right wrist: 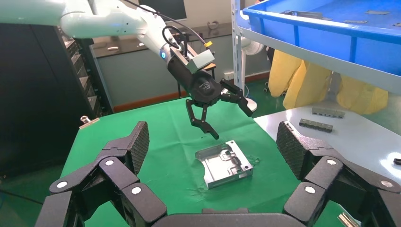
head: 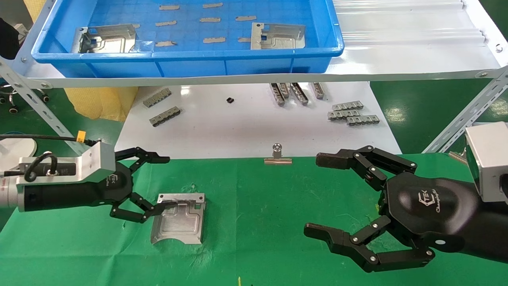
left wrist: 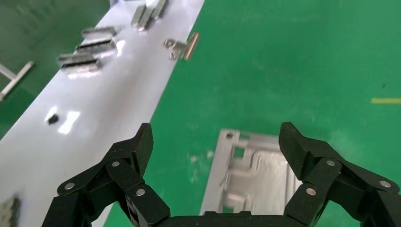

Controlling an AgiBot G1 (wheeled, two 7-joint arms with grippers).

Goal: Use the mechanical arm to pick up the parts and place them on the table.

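One silver stamped part [head: 179, 218] lies flat on the green cloth table [head: 258, 222]. It also shows in the left wrist view [left wrist: 255, 175] and the right wrist view [right wrist: 224, 163]. My left gripper [head: 163, 182] is open and empty, held well above the table. From its own wrist view [left wrist: 218, 142] the part sits below the spread jaws. Two more parts [head: 107, 38] [head: 278, 35] lie in the blue bin. My right gripper [head: 318, 194] is open and empty over the cloth to the right.
The blue bin [head: 246, 65] sits on a raised white shelf with angled metal struts [head: 464, 119]. Grey toothed strips [head: 353, 113] lie on the glossy white tabletop [head: 222, 127]. A silver binder clip [head: 278, 157] holds the cloth's far edge.
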